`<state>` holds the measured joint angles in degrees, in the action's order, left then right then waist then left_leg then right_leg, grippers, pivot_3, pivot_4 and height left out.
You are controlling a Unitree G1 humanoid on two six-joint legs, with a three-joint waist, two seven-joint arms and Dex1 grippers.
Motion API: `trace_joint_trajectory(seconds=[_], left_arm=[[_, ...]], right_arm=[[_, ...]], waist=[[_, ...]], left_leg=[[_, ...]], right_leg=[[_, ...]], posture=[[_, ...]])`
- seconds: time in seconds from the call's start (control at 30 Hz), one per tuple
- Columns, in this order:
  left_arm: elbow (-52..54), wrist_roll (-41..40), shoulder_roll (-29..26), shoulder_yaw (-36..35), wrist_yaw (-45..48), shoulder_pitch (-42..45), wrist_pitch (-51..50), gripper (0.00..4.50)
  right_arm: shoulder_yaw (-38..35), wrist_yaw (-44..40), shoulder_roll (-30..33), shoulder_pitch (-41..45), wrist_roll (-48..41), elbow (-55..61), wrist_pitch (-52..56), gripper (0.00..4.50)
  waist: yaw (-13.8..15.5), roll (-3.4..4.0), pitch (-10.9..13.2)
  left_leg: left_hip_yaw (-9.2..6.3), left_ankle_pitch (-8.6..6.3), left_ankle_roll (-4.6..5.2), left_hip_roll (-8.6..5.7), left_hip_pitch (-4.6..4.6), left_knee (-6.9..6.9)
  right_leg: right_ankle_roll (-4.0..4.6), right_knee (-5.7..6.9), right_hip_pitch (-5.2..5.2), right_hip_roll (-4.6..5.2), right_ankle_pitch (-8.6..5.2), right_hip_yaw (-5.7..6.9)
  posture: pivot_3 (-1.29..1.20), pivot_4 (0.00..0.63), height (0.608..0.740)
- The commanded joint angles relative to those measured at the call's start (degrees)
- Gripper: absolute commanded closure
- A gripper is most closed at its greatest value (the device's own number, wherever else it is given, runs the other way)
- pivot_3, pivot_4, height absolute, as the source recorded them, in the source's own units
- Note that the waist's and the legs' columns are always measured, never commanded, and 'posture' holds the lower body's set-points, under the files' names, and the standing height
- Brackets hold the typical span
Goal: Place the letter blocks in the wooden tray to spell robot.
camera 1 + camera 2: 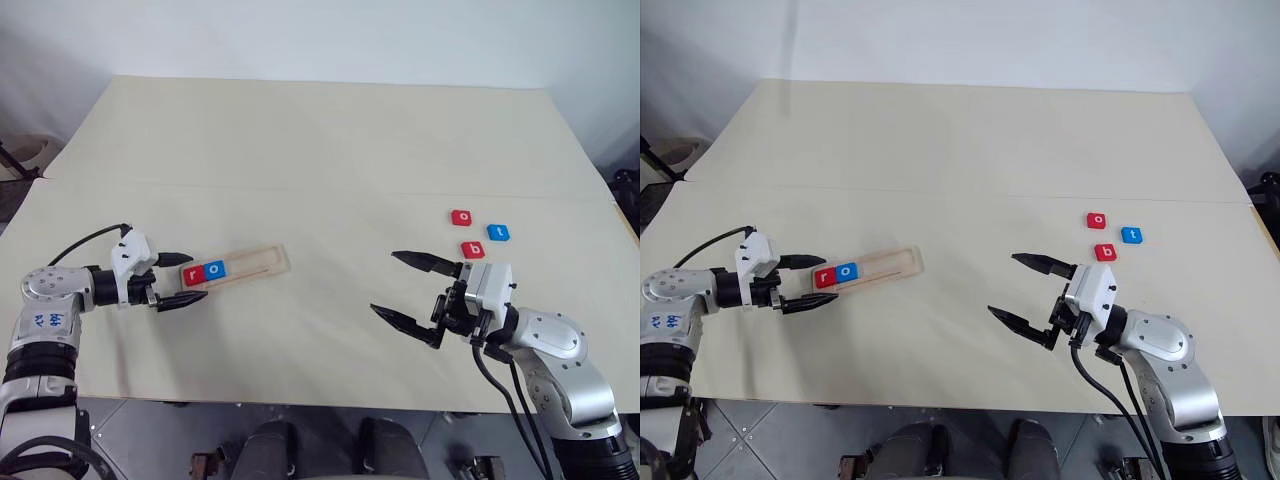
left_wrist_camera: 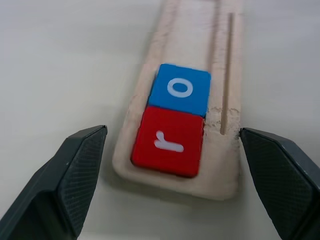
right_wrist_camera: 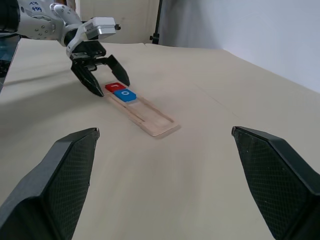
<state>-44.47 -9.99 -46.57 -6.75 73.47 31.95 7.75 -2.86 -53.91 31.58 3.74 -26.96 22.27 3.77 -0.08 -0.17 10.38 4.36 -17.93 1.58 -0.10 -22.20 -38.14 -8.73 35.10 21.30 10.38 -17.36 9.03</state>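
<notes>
Tray (image 1: 250,264) at centre-left holds red r (image 1: 193,272) and blue o (image 1: 214,269), left claw (image 1: 180,279) open around its end, right claw (image 1: 411,292) gaping empty at lower right.

Head stereo pair looks forward and down over the table (image 1: 320,150), taking in both arms. Left wrist camera sits close over the tray (image 2: 220,165) end. Right wrist camera looks level across the table, sharing that tray (image 3: 155,120) from afar.
</notes>
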Motion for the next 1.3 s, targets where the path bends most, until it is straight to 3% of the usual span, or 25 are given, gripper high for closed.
trace_joint_trajectory(seconds=[0.03,0.3,0.47,0.7,0.87,1.1,1.3], left_arm=[[-3.44,1.25,-0.94,1.23,2.22,1.16,2.44,0.0],[-7.15,2.76,0.2,3.25,3.18,2.18,4.91,0.0],[-6.44,2.15,0.72,3.38,3.45,1.22,4.71,1.08],[-2.53,0.25,2.03,1.85,2.14,-0.78,5.59,1.08],[8.76,-1.78,4.52,3.42,2.77,-1.73,2.42,1.08],[21.15,-0.01,11.69,11.7,2.88,1.71,-1.16,1.08],[16.76,6.76,18.21,20.11,0.9,10.06,-1.72,1.08]], right_arm=[[-1.48,0.63,0.32,-0.29,-0.53,1.59,-1.0,0.05],[-1.9,0.89,0.59,-0.82,-0.37,1.55,-1.49,0.05],[-2.07,0.82,0.74,-0.52,-0.25,1.12,-1.96,0.0],[-2.63,-0.33,1.75,-1.41,-0.52,0.44,-2.77,0.0],[-6.28,-2.32,4.53,-4.77,-1.69,0.69,-2.5,0.0],[-16.01,-3.37,7.92,-14.66,-3.02,2.04,-2.77,0.0],[-23.75,-1.92,7.11,-24.75,-3.34,6.0,-2.22,0.0]], waist=[[-0.02,0.0,0.0],[-0.02,-0.01,-0.01],[0.01,-0.01,-0.02],[-0.03,-0.01,-0.02],[0.65,-0.02,-0.02],[1.58,-0.08,-0.02],[1.6,-0.11,-0.03]], left_leg=[[0.02,0.0,0.0,0.0,0.0,0.0],[0.03,0.0,0.0,0.01,0.01,0.0],[0.03,0.0,0.0,0.0,0.01,-0.01],[0.03,0.0,0.0,0.01,0.02,0.0],[-0.05,-0.03,0.06,-0.04,0.0,-0.05],[0.08,-0.04,0.09,-0.07,-0.1,-0.16],[0.34,-0.04,0.09,-0.06,-0.09,-0.15]], right_leg=[[0.0,0.0,0.01,0.0,0.0,0.0],[0.0,0.02,0.01,0.0,0.0,-0.01],[0.0,0.03,0.01,0.01,0.0,-0.02],[0.0,0.03,0.01,0.01,0.0,-0.02],[0.0,0.05,-0.04,0.06,0.0,-0.01],[0.0,0.0,-0.07,0.07,0.0,0.03],[-0.01,-0.05,-0.1,0.04,0.0,0.06]], posture=[[0.0,0.15,0.74],[0.0,0.15,0.74],[0.0,0.15,0.74],[0.0,0.15,0.74],[0.0,0.15,0.74],[0.0,0.15,0.74],[0.0,0.15,0.74]])
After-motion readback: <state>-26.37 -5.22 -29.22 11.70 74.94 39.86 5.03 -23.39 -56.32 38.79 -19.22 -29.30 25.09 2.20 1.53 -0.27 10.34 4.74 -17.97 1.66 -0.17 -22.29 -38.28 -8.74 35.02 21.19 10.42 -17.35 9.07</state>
